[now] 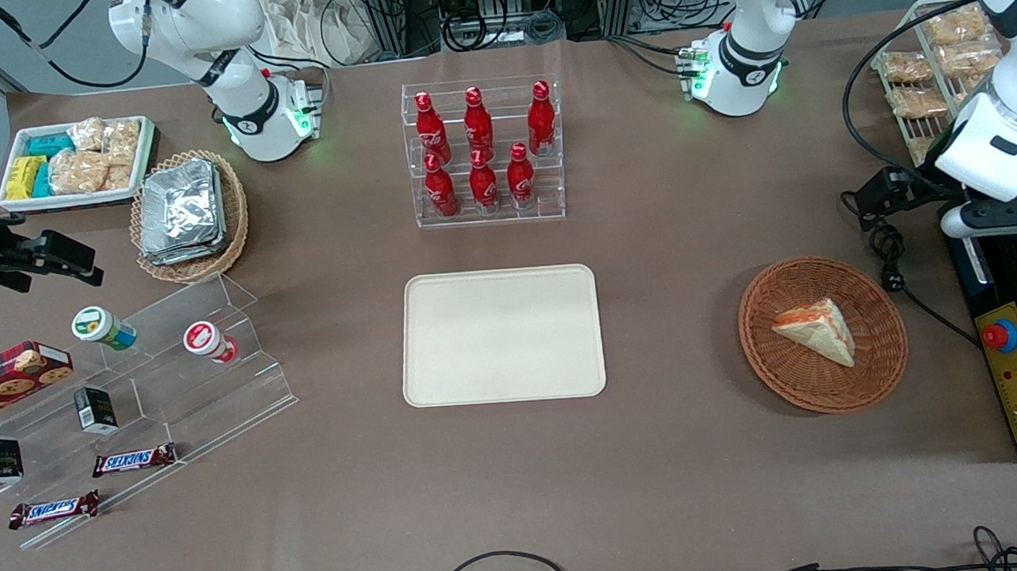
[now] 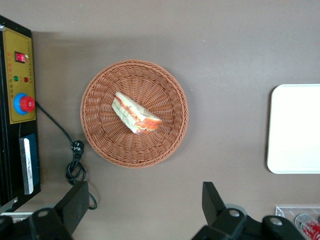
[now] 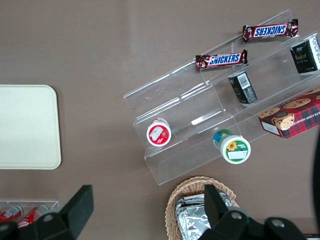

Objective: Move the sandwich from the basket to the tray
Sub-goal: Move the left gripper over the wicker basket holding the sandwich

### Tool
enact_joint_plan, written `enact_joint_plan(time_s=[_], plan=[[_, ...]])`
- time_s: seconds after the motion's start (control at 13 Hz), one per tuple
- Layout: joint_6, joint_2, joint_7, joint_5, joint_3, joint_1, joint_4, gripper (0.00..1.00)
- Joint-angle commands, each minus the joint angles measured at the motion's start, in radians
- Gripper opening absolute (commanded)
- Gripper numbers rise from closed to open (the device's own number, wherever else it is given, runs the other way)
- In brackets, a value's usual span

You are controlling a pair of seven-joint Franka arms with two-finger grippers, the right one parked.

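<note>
Wrist cam shows us both fingers (image 2: 75,202) of the gripper (image 2: 145,205) spread wide, empty; front cam has them inside the frame. Sandwich (image 1: 817,329) lies in the basket (image 1: 822,333), toward working arm's end, well apart from the tray (image 1: 502,335). Arm hangs high above table (image 1: 665,249).

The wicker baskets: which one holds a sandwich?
The reddish-brown basket, toward the working arm's end, below the open gripper; the lighter basket holds foil packets.

Tray (image 3: 27,127) beside clear stepped snack rack (image 3: 220,107)
</note>
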Motion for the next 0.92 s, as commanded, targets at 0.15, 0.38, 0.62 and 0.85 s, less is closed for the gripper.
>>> enact_joint_plan(time_s=[0.15, 0.38, 0.62, 0.85], plan=[[-0.037, 0.007, 0.015, -0.011, 0.007, 0.002, 0.012, 1.0], [-0.036, 0.031, -0.089, -0.02, 0.048, -0.001, -0.001, 1.0], [-0.021, 0.077, -0.381, -0.022, 0.071, -0.001, -0.015, 1.0], [0.047, 0.152, -0.633, -0.014, 0.08, -0.001, -0.034, 1.0]])
